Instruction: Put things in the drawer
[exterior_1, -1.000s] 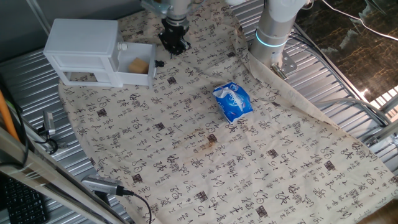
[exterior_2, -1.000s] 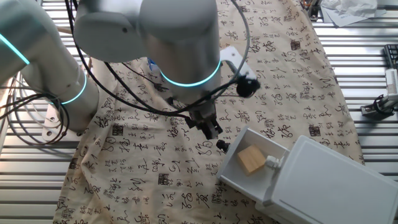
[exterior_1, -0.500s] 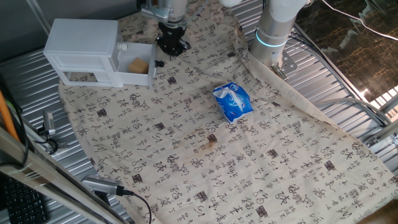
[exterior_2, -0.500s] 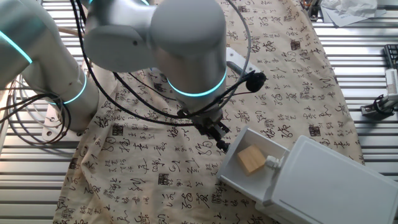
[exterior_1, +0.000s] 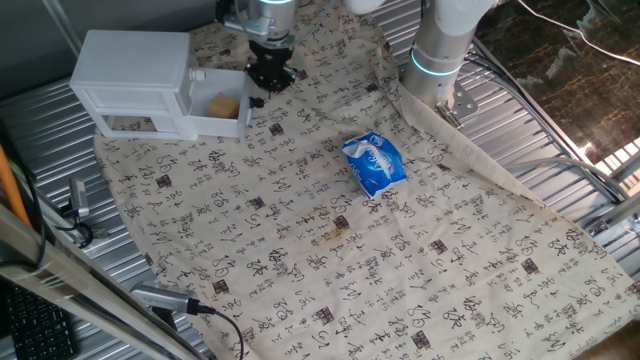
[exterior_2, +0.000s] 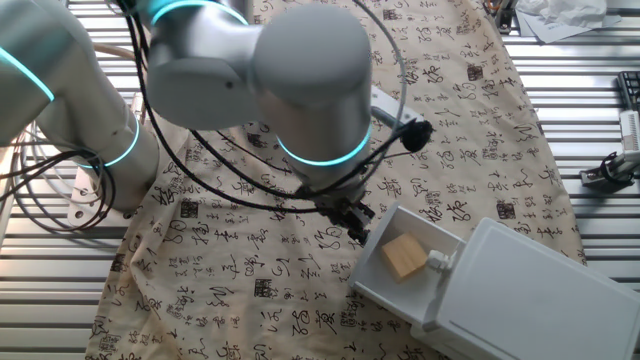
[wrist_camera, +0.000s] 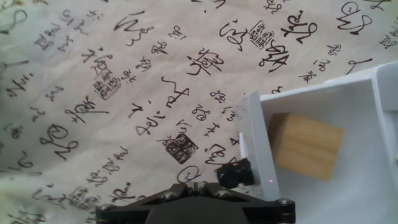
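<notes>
While the drawer (exterior_1: 222, 105) stands pulled out from the white cabinet (exterior_1: 132, 80) with the wooden block (exterior_1: 222, 104) lying inside it, the tool (exterior_1: 268, 75) hangs just outside the drawer's front panel, close above the small dark knob (wrist_camera: 237, 173). From the hand view, the knob sits right ahead of the fingers, and the front wall's edge runs past it on the right; the block (wrist_camera: 306, 145) rests beyond that wall, near it with no white floor showing between. The fingers are closed, showing dark at the bottom of that view. To the tool's other side, away from the drawer, the printed cloth (exterior_1: 330, 260) covering the worktop lies flat and open. A blue packet (exterior_1: 374, 163) lies well apart from the tool, toward the middle of the cloth. In the other fixed view the arm (exterior_2: 300, 90) looms over the drawer's front corner (exterior_2: 362, 283).
</notes>
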